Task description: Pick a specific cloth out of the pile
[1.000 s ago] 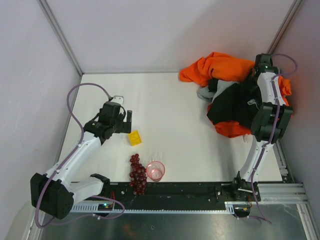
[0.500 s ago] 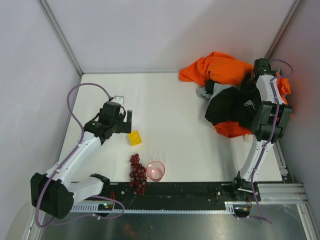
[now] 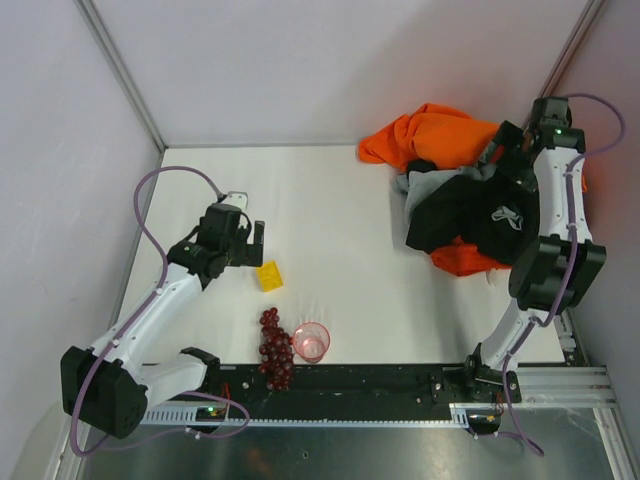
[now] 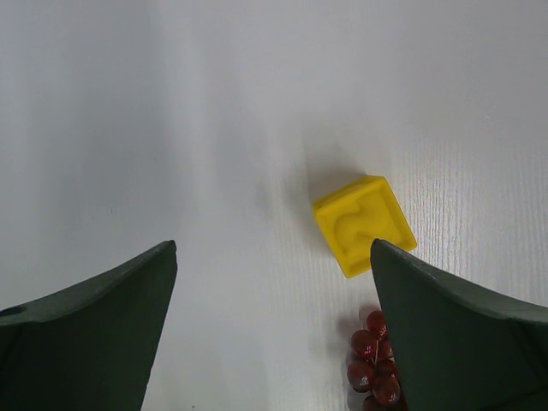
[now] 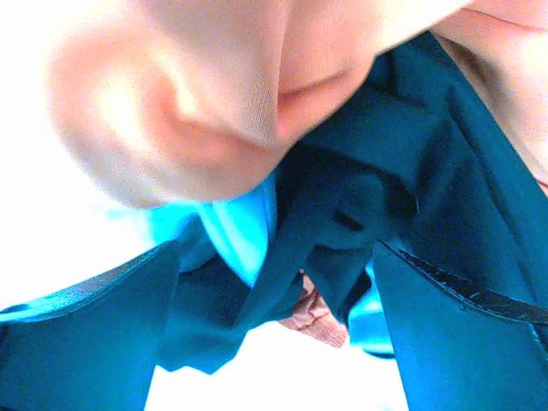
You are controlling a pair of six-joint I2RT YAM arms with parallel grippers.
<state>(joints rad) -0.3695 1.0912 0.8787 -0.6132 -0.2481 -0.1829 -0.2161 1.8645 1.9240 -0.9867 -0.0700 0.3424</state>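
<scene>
Item: cloth (image 3: pixel 463 261), small, orange-red. It lay at the near edge of the pile (image 3: pixel 470 190) in the far right corner of the bench (image 3: pixel 330 210), mostly under the black garment (image 3: pixel 478 212) with the white logo, only a crumpled strip showing. The strip ran roughly left to right across the bench and was taken as the long axis, probably rather than certainly, since so much was covered. No cord or mark could be made out, so no facing was assigned. Other pile members: bright orange garment (image 3: pixel 440 135) at the far side and light grey garment (image 3: pixel 425 184) at the left, both touching the black one. Fitting one: right tool (image 3: pixel 503 151), at the far side of the pile where black met bright orange. Its fingers were spread wide in the wrist view, dark folds between and beyond them, nothing seen pinched. From it the cloth lay toward the arm bases, with the black garment between. The right arm was much the nearer. Fitting two: left tool (image 4: pixel 274 257), spread wide, empty, over bare bench just beside a yellow block (image 3: pixel 268 275), well apart from the pile. Also present: red grapes (image 3: pixel 275 348) and pink cup (image 3: pixel 312 341). Judgement: the next move would call for the right tool to travel nearward over the black garment and close across the strip's short way.
</scene>
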